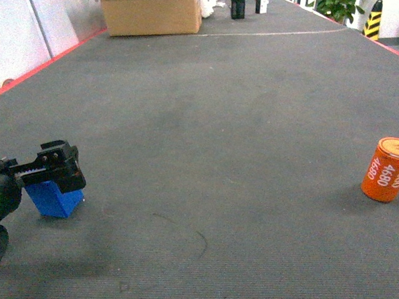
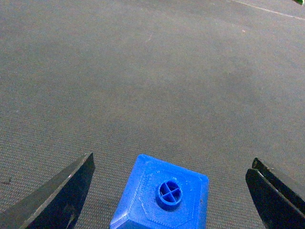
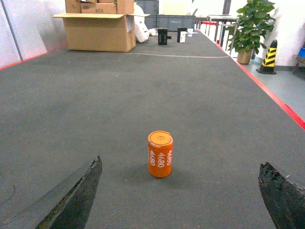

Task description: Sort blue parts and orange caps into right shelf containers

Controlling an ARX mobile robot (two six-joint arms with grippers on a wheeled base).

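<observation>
At the far left of your head view, your left pincer (image 1: 62, 175) sits low over the dark grey carpeted floor (image 1: 205, 136), its jaws spread wide around a blue part (image 1: 53, 198) without touching it. The left wrist view shows that blue part (image 2: 162, 195) centred between the two fingers (image 2: 57, 198), a round cross-marked socket on top. Far right, an orange cylinder (image 1: 387, 169) marked "4680" stands on the floor. Your right pincer (image 3: 181, 200) is released, jaws wide, with the orange cylinder (image 3: 160, 154) ahead of it, apart.
</observation>
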